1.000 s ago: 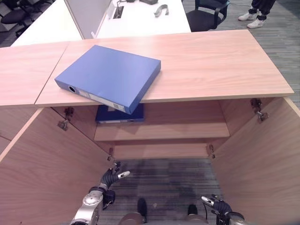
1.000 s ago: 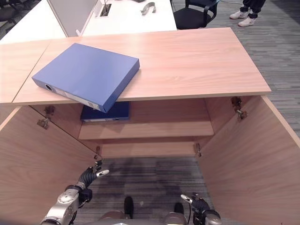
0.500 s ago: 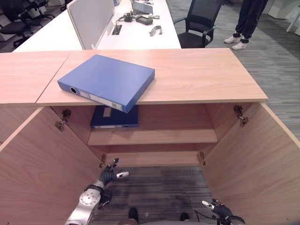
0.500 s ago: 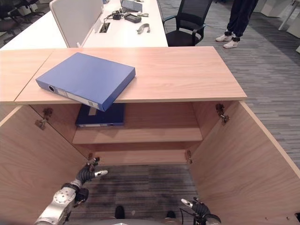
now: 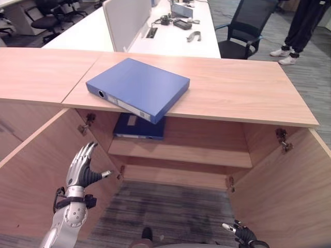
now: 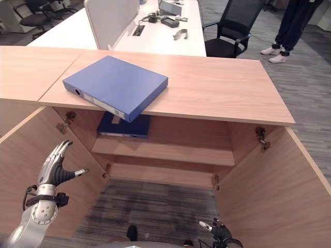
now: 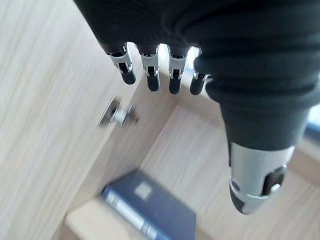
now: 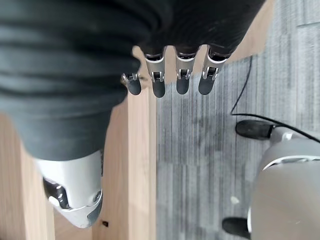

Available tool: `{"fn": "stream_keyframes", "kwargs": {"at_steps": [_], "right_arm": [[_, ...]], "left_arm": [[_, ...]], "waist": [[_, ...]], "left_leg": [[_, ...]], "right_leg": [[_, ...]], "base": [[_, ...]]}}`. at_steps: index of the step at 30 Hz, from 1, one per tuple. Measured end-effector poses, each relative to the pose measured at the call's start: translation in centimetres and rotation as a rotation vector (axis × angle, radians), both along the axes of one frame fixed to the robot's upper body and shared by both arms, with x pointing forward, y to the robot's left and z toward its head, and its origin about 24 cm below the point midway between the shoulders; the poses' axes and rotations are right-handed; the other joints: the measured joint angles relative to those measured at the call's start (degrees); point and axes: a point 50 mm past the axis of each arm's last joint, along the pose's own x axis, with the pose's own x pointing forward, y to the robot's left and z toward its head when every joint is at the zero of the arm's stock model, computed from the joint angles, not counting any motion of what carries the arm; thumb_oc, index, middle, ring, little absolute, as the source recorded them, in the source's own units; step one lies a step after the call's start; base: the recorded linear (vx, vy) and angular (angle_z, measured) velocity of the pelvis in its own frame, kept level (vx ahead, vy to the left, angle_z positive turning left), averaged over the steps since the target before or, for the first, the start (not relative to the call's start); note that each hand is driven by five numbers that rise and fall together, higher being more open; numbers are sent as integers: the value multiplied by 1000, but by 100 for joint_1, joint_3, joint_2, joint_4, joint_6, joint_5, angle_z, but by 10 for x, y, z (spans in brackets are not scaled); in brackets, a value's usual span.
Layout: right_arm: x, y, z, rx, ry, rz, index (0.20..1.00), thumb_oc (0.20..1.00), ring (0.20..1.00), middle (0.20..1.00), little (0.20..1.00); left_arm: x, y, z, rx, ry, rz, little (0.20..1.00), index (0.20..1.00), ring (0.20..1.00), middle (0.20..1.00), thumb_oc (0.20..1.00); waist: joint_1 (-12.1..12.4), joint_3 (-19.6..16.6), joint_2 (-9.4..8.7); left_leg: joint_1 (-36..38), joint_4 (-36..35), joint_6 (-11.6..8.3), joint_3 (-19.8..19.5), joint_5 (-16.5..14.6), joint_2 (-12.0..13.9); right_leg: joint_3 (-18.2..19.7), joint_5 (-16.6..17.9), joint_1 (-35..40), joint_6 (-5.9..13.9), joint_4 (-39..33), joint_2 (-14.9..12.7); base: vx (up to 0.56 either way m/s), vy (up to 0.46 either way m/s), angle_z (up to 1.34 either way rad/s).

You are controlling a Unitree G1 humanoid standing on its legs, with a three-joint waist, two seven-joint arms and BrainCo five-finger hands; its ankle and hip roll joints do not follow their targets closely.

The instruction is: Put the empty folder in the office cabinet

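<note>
Left door: the open cabinet door (image 5: pixel 36 170) on the robot's left stood swung outward, its hinge (image 5: pixel 85 124) exposed at the carcass edge.
Left hand: the left hand (image 5: pixel 81 168) had risen from low near the floor, where it was a second earlier, to a raised position in front of the left door, fingers straight and spread, thumb out, holding nothing. In the left wrist view the fingers (image 7: pixel 152 75) pointed toward the cabinet interior.
Camera: the whole scene had shifted across the last second, so the head had moved; the furniture had not.
Empty folder: the blue folder (image 5: pixel 138 88) lay flat on the cabinet top (image 5: pixel 243 93), toward its left part, one corner overhanging the front edge above the opening. Position on the top unchanged.
Second folder: a darker blue folder (image 5: pixel 139 126) lay on the upper shelf (image 5: pixel 181 152), directly below the overhanging corner.
Right hand: the right hand (image 5: pixel 239 233) stayed low near the floor by the open right door (image 5: pixel 289 191), fingers relaxed and empty in the right wrist view.
Background: a white desk (image 5: pixel 170 31), an office chair (image 5: pixel 248 28) and a person's legs (image 5: pixel 300 26) stood beyond the cabinet.
Task meaning: judged as the start of the reach; the folder was not yet grasped, and shelf space to the right of the second folder appeared free.
</note>
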Motion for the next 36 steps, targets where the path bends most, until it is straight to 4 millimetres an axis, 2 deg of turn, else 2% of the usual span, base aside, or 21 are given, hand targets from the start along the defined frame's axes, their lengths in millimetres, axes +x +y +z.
{"fn": "stream_keyframes", "kwargs": {"at_steps": [5, 9, 10, 15, 16, 17, 23, 30, 36], "right_arm": [[3, 3, 0, 3, -4, 20, 1000, 1000, 1000, 1000, 1000], [5, 4, 0, 4, -6, 23, 1000, 1000, 1000, 1000, 1000], [4, 4, 0, 4, -3, 24, 1000, 1000, 1000, 1000, 1000], [3, 4, -1, 6, 1, 26, 1000, 1000, 1000, 1000, 1000], [3, 5, -1, 9, 2, 29, 1000, 1000, 1000, 1000, 1000], [4, 5, -1, 9, 0, 30, 1000, 1000, 1000, 1000, 1000], [6, 6, 0, 9, -7, 42, 1000, 1000, 1000, 1000, 1000], [3, 5, -1, 3, -1, 46, 1000, 1000, 1000, 1000, 1000], [-2, 4, -3, 1, 16, 43, 1000, 1000, 1000, 1000, 1000]], "left_arm": [[7, -17, 32, 9, -175, -75, 1000, 1000, 1000, 1000, 1000], [13, -18, 43, 35, -219, -102, 1000, 1000, 1000, 1000, 1000], [17, -18, 54, 117, -245, -137, 1000, 1000, 1000, 1000, 1000], [28, -21, 88, 271, -338, -214, 1000, 1000, 1000, 1000, 1000], [35, -23, 102, 348, -379, -240, 1000, 1000, 1000, 1000, 1000], [37, -24, 108, 361, -398, -244, 1000, 1000, 1000, 1000, 1000], [45, -30, 127, 456, -458, -283, 1000, 1000, 1000, 1000, 1000], [53, -48, 127, 523, -452, -391, 1000, 1000, 1000, 1000, 1000], [62, -47, 118, 532, -398, -396, 1000, 1000, 1000, 1000, 1000]], "waist": [[43, 31, 82], [23, 67, 154], [4, 66, 156], [-39, 59, 179], [-39, 57, 190], [-46, 53, 199], [-185, -1, 268], [-353, -57, 353], [-456, -99, 410]], "left_leg": [[-1, 0, -40, -112, 31, 49], [0, 2, -38, -131, 76, 50], [4, 3, -40, -130, 78, 56], [29, 5, -43, -131, 78, 54], [35, 5, -44, -131, 79, 54], [37, 4, -45, -131, 79, 52], [57, 7, -47, -113, 81, 48], [101, 2, -52, -69, 76, 56], [167, 2, -53, 53, 74, 69]], "right_leg": [[-96, -18, 30, -32, 0, 61], [-139, -15, 71, -41, 0, 81], [-150, -14, 80, -48, 0, 81], [-158, -1, 106, -66, 0, 86], [-160, -1, 113, -65, 1, 90], [-160, -1, 113, -65, 1, 91], [-145, 0, 121, -65, 1, 88], [-91, -1, 111, -65, 0, 87], [14, 5, 121, -61, 1, 90]], "base": [[4, -52, 8], [10, -47, 6], [12, -37, 6], [2, -6, 1], [0, 0, 0], [0, 0, 0], [0, 0, 0], [5, 2, -2], [5, 5, -11]]}}
